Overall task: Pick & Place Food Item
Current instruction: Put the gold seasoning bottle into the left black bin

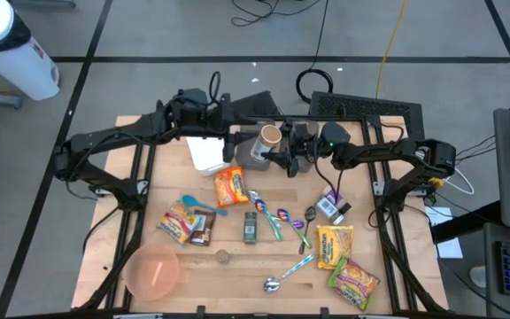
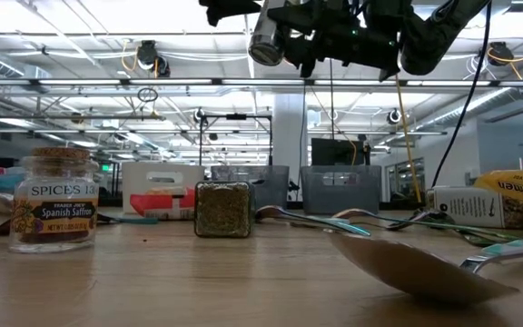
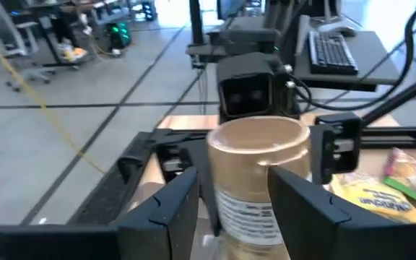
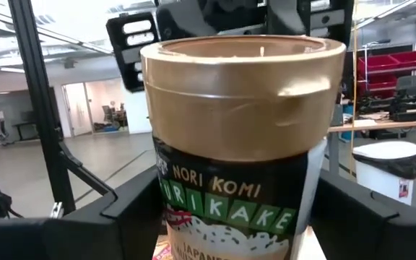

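Gripped by the right claw only: a furikake jar (image 1: pixel 266 142) with a gold-brown lid (image 4: pixel 243 87), raised well clear of the table (image 1: pixel 237 266) over its rear middle. Seen in the low view high up near the ceiling lights (image 2: pixel 266 34), tilted, with nothing under it.

Left claw (image 3: pixel 233 209): about half open, fingers (image 3: pixel 166 211) just short of the jar, lid end towards its wrist camera. Reaching in from the table's left rear (image 1: pixel 248 143).

Right claw (image 4: pixel 237 220): spread wide, one finger (image 4: pixel 125 213) tight against each side of the jar's label, lid end uppermost in its wrist view. Reaching in from the right rear (image 1: pixel 285 152), nose to nose with the left claw.

Lying on the table nearer the front: ramen packets (image 1: pixel 335 245), several spoons (image 1: pixel 283 276), a pink bowl (image 1: pixel 153 270), a white container (image 1: pixel 207 156) below the left arm. Standing closest in the low view: a small saffron jar (image 2: pixel 54 202) with a cork and a square herb jar (image 2: pixel 222 210).
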Motion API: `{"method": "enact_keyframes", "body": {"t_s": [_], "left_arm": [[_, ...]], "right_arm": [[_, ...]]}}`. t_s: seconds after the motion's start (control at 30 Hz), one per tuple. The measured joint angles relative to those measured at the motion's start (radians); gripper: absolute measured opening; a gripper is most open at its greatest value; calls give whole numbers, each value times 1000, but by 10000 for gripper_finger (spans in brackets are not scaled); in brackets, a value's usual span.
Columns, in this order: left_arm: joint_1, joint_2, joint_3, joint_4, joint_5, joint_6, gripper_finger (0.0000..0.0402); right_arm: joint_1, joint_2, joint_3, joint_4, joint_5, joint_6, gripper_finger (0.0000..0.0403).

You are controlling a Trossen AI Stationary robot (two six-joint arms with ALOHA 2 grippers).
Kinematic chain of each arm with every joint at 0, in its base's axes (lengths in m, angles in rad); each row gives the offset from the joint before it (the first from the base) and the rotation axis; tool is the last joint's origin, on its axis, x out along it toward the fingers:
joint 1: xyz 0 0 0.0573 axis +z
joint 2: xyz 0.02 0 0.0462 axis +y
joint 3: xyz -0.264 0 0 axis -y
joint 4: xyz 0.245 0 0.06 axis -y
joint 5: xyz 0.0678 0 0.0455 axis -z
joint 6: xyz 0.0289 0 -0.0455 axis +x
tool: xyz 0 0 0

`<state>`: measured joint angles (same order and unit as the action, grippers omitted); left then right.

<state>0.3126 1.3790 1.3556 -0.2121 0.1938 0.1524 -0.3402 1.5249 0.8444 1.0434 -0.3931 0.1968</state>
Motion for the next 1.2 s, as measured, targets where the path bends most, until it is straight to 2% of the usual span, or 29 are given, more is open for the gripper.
{"method": "enact_keyframes", "body": {"t_s": [0.27,0.37,0.47,0.57,0.73,0.83,1.1,1.2], "left_arm": [[0,-62,0,-196,-115,-7,172],[0,-76,-8,-256,-93,-32,173],[-2,-74,-63,-254,-12,-44,173],[-3,-72,-152,-167,39,-54,173],[-5,-72,-330,60,40,-88,173],[-5,-72,-396,170,20,-104,173],[-5,-64,-430,361,-177,-129,173],[-5,-64,-430,418,-186,-147,173]], "right_arm": [[-7,-19,0,-1,-3,0,274],[-18,-42,-1,-5,-7,0,274],[-27,-64,-2,-24,-11,-2,274],[-35,-84,-2,-62,-29,-2,274],[-34,-116,-2,-142,-32,-2,274],[-34,-139,-2,-233,-70,0,274],[-33,-146,-3,-277,-80,1,274],[-33,-146,-3,-279,-78,1,274]]}}
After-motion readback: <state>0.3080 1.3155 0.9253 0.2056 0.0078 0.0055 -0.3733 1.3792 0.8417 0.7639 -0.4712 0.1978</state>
